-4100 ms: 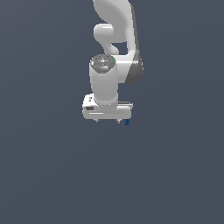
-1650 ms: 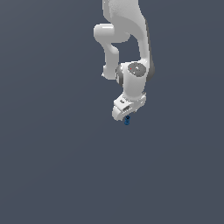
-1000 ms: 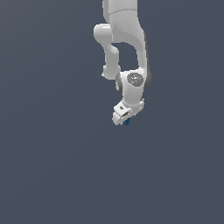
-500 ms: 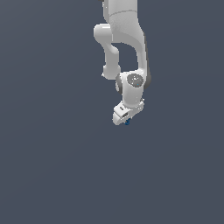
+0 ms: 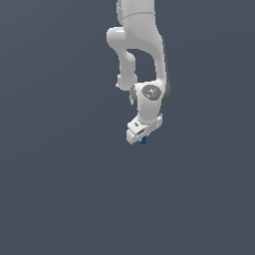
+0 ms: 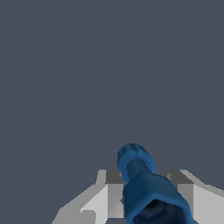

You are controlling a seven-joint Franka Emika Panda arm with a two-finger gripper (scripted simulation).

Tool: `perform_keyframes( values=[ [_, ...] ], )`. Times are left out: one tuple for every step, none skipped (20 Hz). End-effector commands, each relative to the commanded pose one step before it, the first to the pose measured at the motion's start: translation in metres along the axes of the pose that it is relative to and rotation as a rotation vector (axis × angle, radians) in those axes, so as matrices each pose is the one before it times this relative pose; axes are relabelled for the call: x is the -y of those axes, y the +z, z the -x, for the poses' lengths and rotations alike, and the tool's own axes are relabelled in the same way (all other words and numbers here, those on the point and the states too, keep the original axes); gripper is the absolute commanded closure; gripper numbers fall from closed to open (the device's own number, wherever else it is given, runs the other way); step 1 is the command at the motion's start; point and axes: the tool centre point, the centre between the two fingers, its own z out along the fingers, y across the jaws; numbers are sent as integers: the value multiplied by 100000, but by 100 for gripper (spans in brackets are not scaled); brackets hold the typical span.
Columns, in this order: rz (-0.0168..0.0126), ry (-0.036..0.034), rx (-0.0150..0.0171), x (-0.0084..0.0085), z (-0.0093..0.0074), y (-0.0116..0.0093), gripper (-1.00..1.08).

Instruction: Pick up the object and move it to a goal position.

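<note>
The gripper point(image 5: 143, 140) hangs at the end of the white Panda arm point(image 5: 142, 47), and there is the blue object point(image 5: 143, 141) — a speck of colour right under the fingertips in the exterior view. The wrist view gives the better look: the blue object point(image 6: 146, 188) sits between the two grey fingers point(image 6: 111, 192), a flared body near the camera narrowing to a neck with a rounded knob at the far end. The fingers stand narrow on either side of it, touching or very nearly so, so I judge the pincer to be clamped on the piece.

So where does the task stand? The pick looks done: the object is in the grip, and no surface shows against it, though on this plain grey ground its height is hard to read. What is left is the carry. No goal marker is visible in either view, so how far it has to go cannot be told — that leg is not yet shown as finished.
</note>
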Motion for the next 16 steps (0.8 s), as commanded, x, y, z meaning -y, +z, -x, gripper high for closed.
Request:
perform_keyframes(
  values=[
    [42,125,-22,-1171,-10,-58,108],
    [0,0,0,-591,-19,-23,108],
    [0,0,0,-649,-21,-25,108],
    [0,0,0,-702,-24,-27,108],
    [0,0,0,-752,-26,-29,108],
    [0,0,0,-797,-28,-31,108],
    [0,0,0,-839,-31,-32,108],
    [0,0,0,-877,-33,-34,108],
    [0,0,0,-911,-36,-35,108],
    [0,0,0,-942,-38,-36,108],
    [0,0,0,-970,-41,-37,108],
    [0,0,0,-995,-44,-38,108],
    [0,0,0,-1017,-47,-39,108],
    [0,0,0,-1018,-48,-39,108],
    [0,0,0,-987,-49,-38,108],
    [0,0,0,-957,-49,-37,108]
  ],
)
